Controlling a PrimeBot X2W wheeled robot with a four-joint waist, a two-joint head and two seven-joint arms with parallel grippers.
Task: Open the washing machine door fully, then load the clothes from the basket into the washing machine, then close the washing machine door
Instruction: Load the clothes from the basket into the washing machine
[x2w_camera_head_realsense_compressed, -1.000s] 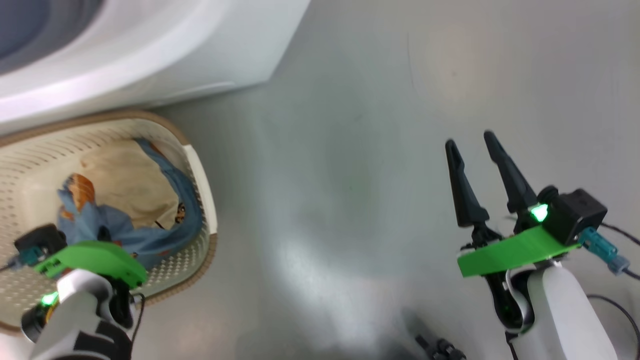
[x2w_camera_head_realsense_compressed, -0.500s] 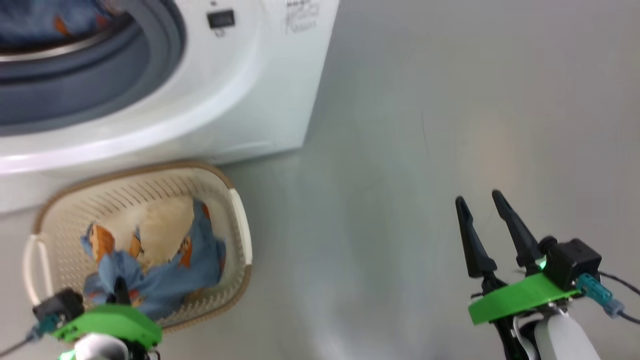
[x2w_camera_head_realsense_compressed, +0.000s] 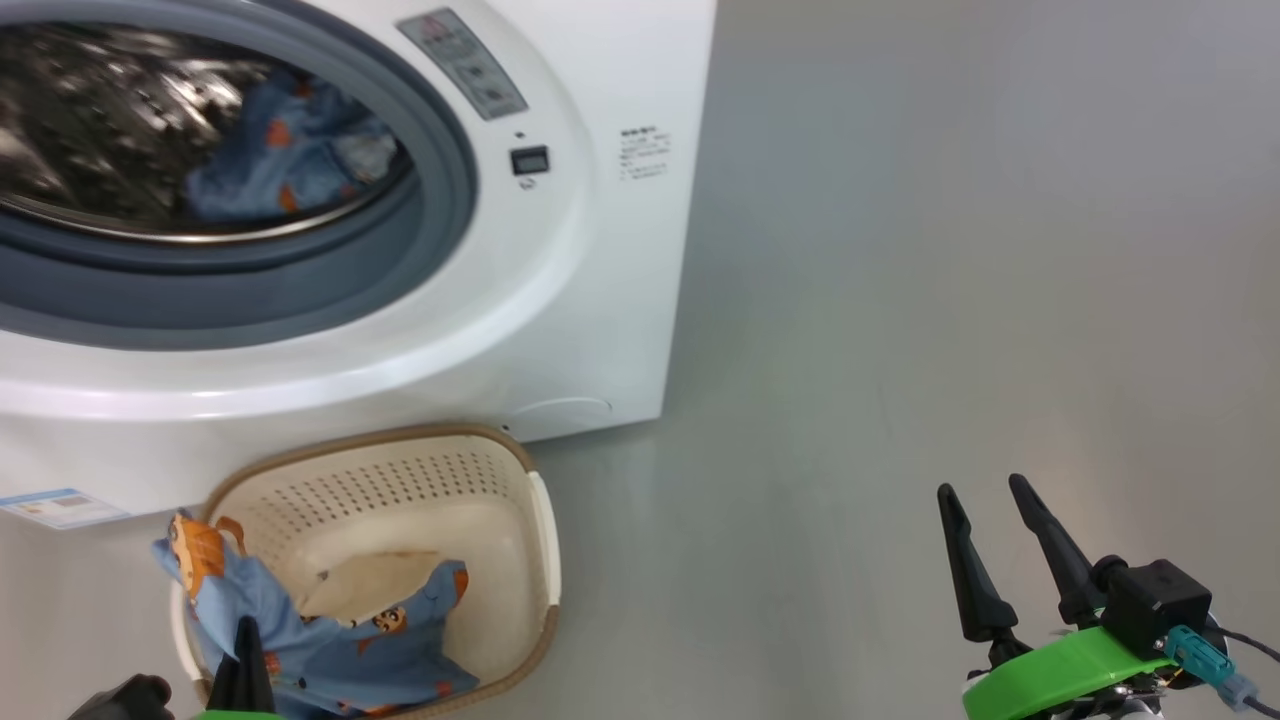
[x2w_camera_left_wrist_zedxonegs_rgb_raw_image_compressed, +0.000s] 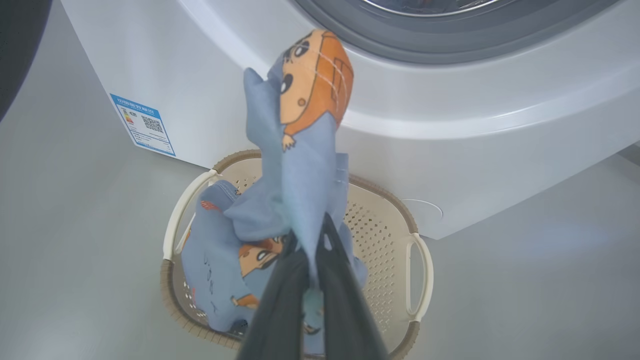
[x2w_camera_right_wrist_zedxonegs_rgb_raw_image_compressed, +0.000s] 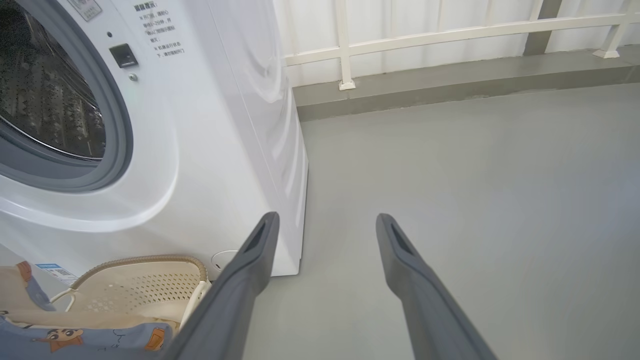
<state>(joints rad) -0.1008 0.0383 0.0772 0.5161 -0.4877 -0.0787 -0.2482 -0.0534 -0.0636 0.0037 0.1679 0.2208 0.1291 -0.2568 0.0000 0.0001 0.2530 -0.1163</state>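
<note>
Low on washing machine (x2w_camera_left_wrist_zedxonegs_rgb_raw_image_compressed: 450, 115), blue QR label (x2w_camera_left_wrist_zedxonegs_rgb_raw_image_compressed: 142, 124); left tool (x2w_camera_left_wrist_zedxonegs_rgb_raw_image_compressed: 312, 242) pinches clothes (x2w_camera_left_wrist_zedxonegs_rgb_raw_image_compressed: 300, 170); right tool (x2w_camera_right_wrist_zedxonegs_rgb_raw_image_compressed: 325, 225) wide.

This is a laundry spot in a plain, bare utility space. A white front-loading washing machine (x2w_camera_head_realsense_compressed: 590, 300) stands directly on a smooth grey floor (x2w_camera_head_realsense_compressed: 950, 300). Its perforated steel drum (x2w_camera_head_realsense_compressed: 100, 120) is open to view, and a blue label (x2w_camera_left_wrist_zedxonegs_rgb_raw_image_compressed: 142, 124) with a QR code is stuck near a lower corner. A perforated basket (x2w_camera_head_realsense_compressed: 370, 445) of clothes (x2w_camera_head_realsense_compressed: 340, 650) sits on the floor just in front of it. Behind, a raised grey kerb (x2w_camera_right_wrist_zedxonegs_rgb_raw_image_compressed: 450, 72) carries a white railing (x2w_camera_right_wrist_zedxonegs_rgb_raw_image_compressed: 450, 34) before a pale ribbed wall (x2w_camera_right_wrist_zedxonegs_rgb_raw_image_compressed: 390, 20).
</note>
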